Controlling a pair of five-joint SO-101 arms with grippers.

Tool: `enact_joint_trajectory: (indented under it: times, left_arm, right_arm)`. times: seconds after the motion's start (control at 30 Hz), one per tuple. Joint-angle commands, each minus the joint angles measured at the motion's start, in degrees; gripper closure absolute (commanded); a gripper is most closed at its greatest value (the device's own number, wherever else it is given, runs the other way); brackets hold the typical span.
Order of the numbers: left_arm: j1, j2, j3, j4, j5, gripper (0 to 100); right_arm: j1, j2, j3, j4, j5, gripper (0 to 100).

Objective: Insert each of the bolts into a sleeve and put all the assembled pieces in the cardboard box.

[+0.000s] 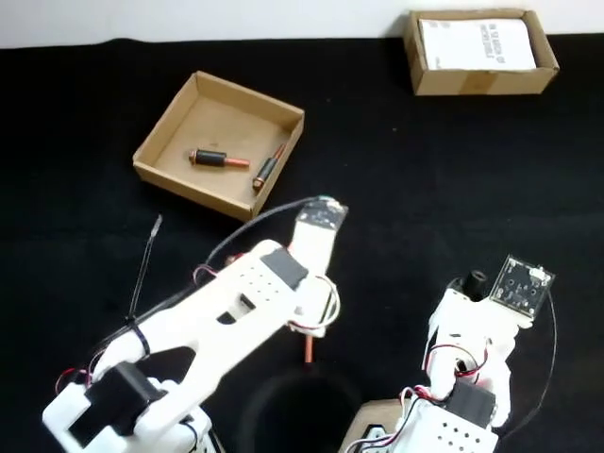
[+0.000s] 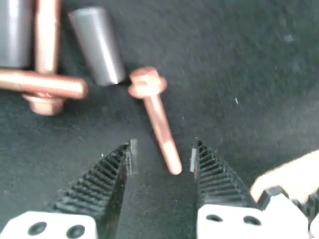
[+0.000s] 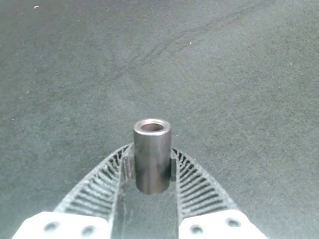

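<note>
My left hand [image 2: 162, 152], released, straddles the tip of a copper-coloured flanged bolt [image 2: 155, 112] lying on the black table [image 2: 259, 59]. My right hand [image 3: 152, 169] is clenched on an upright dark grey metal sleeve [image 3: 152, 154]. Risk: gripped this near its tip, the bolt may pivot or slip out.

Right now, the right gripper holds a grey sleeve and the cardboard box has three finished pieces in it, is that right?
Not quite. The right gripper does hold the grey sleeve, but the cardboard box has two finished pieces, not three. The high view shows them: a left piece and a right piece.
</note>
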State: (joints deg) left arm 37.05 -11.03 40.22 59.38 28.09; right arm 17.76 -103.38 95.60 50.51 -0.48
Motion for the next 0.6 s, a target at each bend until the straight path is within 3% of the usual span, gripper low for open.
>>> enact_joint_trajectory:
  times: [0.0,0.57]
  left_arm:
    - [-3.5,1.3,-2.1,-2.9,0.1,83]
    - [-3.6,8.0,-3.1,-7.9,0.4,85]
  right_arm:
    - [0.7,0.0,8.0,-0.8,0.2,99.2]
    - [0.7,-0.6,8.0,-0.8,0.2,99.2]
